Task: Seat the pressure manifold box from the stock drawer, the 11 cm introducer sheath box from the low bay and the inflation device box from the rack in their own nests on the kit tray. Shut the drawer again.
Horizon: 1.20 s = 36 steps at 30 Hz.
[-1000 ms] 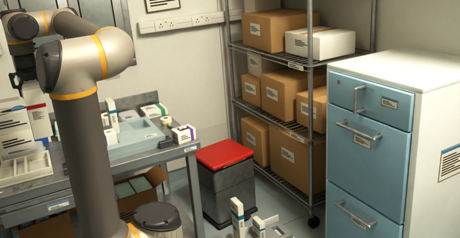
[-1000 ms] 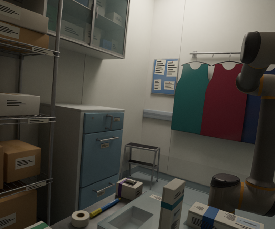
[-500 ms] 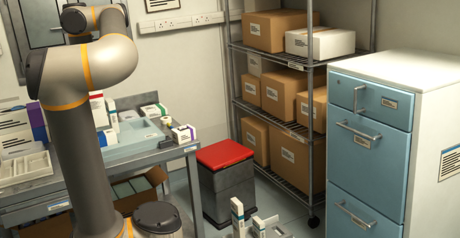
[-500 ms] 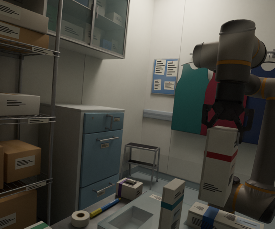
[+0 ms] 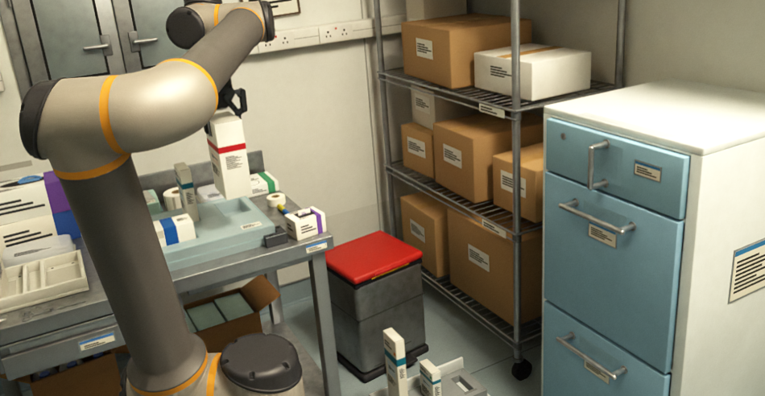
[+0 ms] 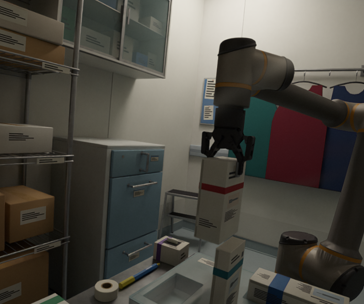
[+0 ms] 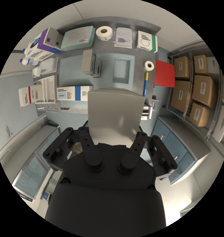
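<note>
The tall white box with a red band (image 5: 228,155) (image 6: 220,199) (image 7: 116,115) hangs upright in my closed gripper (image 5: 231,101) (image 6: 228,154), held by its top end above the pale blue kit tray (image 5: 222,226) (image 7: 97,75). An empty rectangular nest (image 5: 233,205) (image 6: 175,287) (image 7: 121,70) lies in the tray below it. A teal-banded box (image 5: 185,190) (image 6: 228,270) (image 7: 90,63) stands upright in the tray, and a blue-banded box (image 5: 172,230) (image 6: 288,288) (image 7: 74,93) lies flat at its near side. The cabinet drawers (image 5: 610,223) (image 6: 136,199) are all closed.
A wire rack of cardboard cartons (image 5: 471,148) stands behind and right of the table. A red-lidded bin (image 5: 374,297) sits on the floor between table and rack. Tape rolls (image 6: 106,290), a pen (image 6: 139,272) and a purple-banded box (image 5: 306,223) lie beside the tray.
</note>
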Motion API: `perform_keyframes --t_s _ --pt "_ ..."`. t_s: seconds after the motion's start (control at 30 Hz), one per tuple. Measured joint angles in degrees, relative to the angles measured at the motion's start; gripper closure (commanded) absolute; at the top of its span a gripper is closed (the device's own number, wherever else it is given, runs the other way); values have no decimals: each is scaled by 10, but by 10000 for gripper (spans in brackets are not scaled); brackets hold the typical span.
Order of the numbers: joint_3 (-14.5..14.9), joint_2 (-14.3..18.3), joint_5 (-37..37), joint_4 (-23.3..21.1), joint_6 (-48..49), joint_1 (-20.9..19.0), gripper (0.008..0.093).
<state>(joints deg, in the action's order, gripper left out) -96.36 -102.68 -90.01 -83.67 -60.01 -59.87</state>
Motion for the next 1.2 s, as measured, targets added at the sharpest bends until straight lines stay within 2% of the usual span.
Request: perform_keyframes --t_s 0.2,0.53,0.67,0.97,1.07,1.2 --pt "1 2 0 0 19 19 934" --pt "10 12 0 -3 14 14 934" --pt "31 38 0 -8 0 0 934" --pt "103 119 0 -15 -35 -36 934" --pt "120 136 0 -15 -42 -42 934" --pt "128 143 0 -15 -45 -45 934"
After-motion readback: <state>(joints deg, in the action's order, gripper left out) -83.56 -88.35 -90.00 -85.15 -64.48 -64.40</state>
